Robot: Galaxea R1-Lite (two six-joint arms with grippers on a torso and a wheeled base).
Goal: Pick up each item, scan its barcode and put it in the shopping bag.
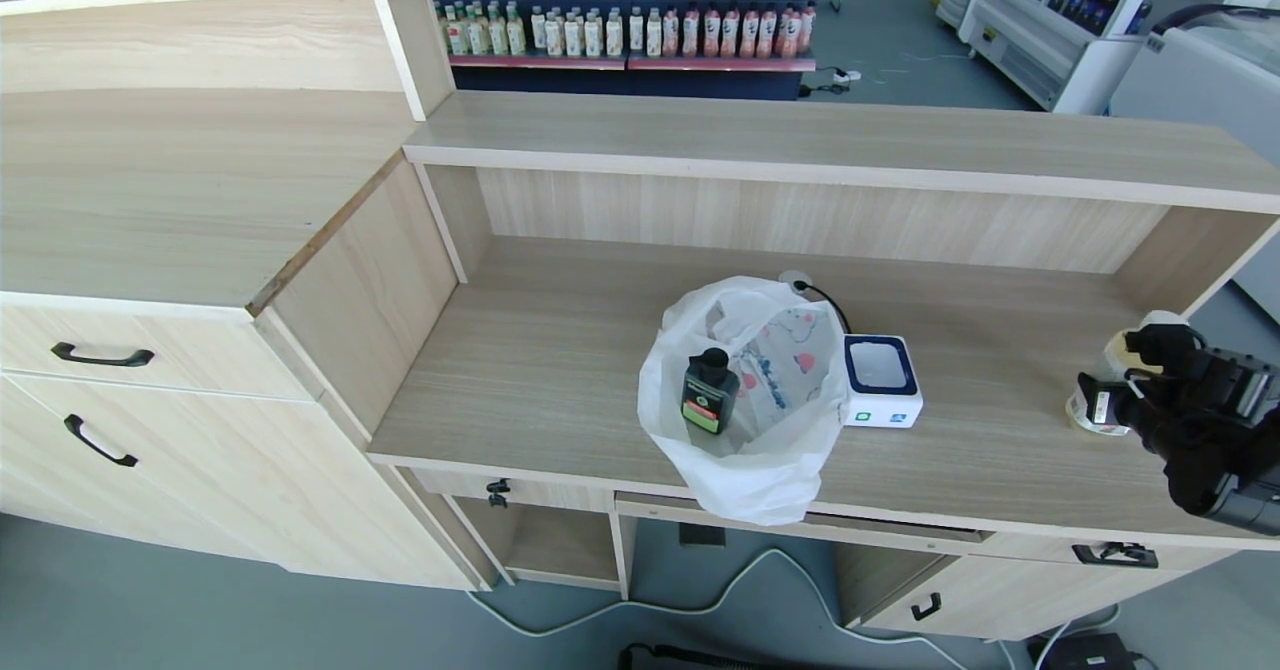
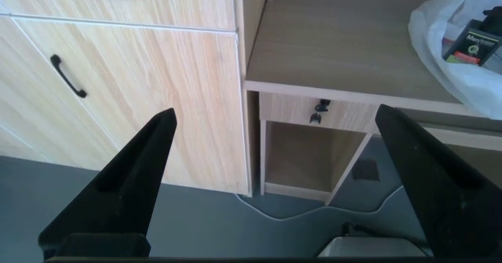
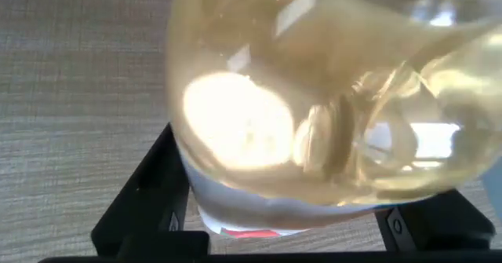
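A clear bottle of pale yellow liquid [image 1: 1082,412] stands on the wooden counter [image 1: 560,370] near its right end. My right gripper [image 1: 1105,400] is closing on it, one dark finger on each side of its lower body [image 3: 314,98]. A white shopping bag [image 1: 760,470] sits open at the counter's middle front, holding a dark bottle with a green and red label [image 1: 708,392] and a patterned packet. The white and blue barcode scanner [image 1: 880,380] stands just right of the bag. My left gripper [image 2: 274,192] hangs open and empty, high in front of the cabinet, left of the bag [image 2: 439,51].
A raised shelf [image 1: 840,140] overhangs the counter's back. Tall cabinets with black drawer handles [image 1: 100,355] stand to the left. The scanner's black cable [image 1: 825,300] runs to the back wall. Counter room lies left of the bag and between scanner and bottle.
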